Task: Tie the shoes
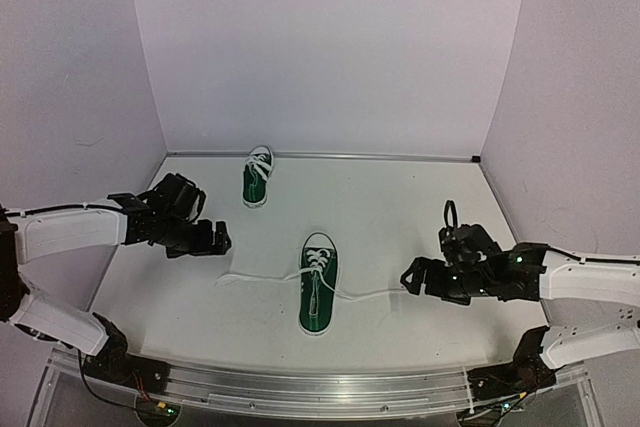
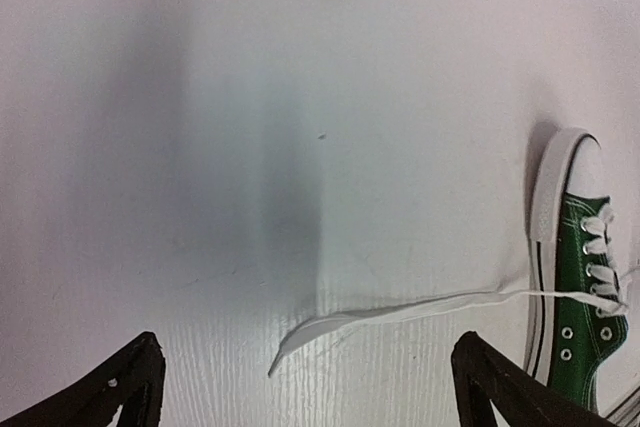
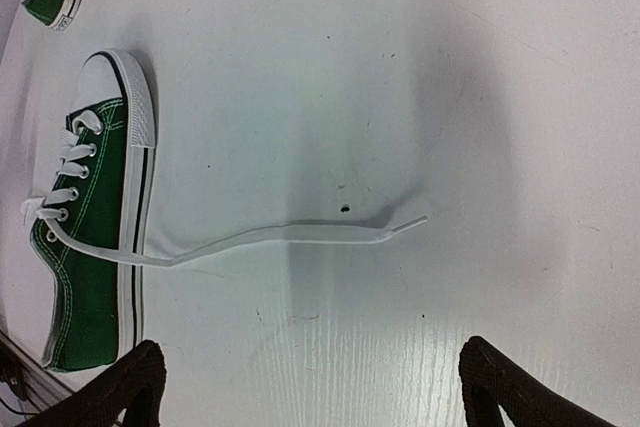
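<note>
In the top view, one dark green sneaker [image 1: 318,282] with a white toe cap lies in the lower middle of the frame on the white table [image 1: 420,197], toe toward the back wall, laces untied. One white lace end [image 1: 258,275] trails off to the left of the frame and the other lace end [image 1: 368,295] runs out to the right, both flat on the table. The second sneaker [image 1: 257,177] sits well apart from the first, in the upper middle near the back edge of the table, its lacing bunched on top. The left gripper [image 1: 218,243] hangs at the left of the frame, near the tip of the left-running lace, and the right gripper [image 1: 412,278] hangs at the right, near the tip of the other lace. In the left wrist view the two dark fingers [image 2: 130,387] stand spread wide in the bottom corners over the table, the lace tip reaching down between them in the picture and the sneaker's toe at the right edge. In the right wrist view the fingers [image 3: 135,382] are likewise spread wide and hold nothing; the lace lies across mid-frame, apart from them, and the sneaker fills the left edge.
</note>
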Robot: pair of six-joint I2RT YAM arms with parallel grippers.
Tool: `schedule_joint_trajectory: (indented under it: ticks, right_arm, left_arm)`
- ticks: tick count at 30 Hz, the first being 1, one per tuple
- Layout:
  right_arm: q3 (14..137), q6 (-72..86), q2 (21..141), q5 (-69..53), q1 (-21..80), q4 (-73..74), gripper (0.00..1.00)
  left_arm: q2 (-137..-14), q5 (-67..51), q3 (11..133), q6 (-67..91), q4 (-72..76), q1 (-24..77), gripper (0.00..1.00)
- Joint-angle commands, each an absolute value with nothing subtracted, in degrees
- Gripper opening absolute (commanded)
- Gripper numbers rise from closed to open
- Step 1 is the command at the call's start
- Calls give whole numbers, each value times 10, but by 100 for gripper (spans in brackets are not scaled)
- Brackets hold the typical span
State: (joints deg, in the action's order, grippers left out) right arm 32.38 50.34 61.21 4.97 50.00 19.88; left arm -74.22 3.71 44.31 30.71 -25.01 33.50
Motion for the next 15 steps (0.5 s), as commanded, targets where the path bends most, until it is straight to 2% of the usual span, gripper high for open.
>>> schedule_joint_trajectory:
  ticks: [1, 12, 15]
  right_arm:
    - [376, 434, 628, 58, 498, 209, 98]
    - [411, 420, 651, 5, 498, 176, 98]
    - [408, 422, 653, 2, 498, 169, 98]
  left_arm:
    - [-753, -11, 482, 117, -158, 433, 99]
    - [-830, -184, 449, -121, -22, 459, 81]
    - [-859, -192, 459, -171, -23, 459, 71]
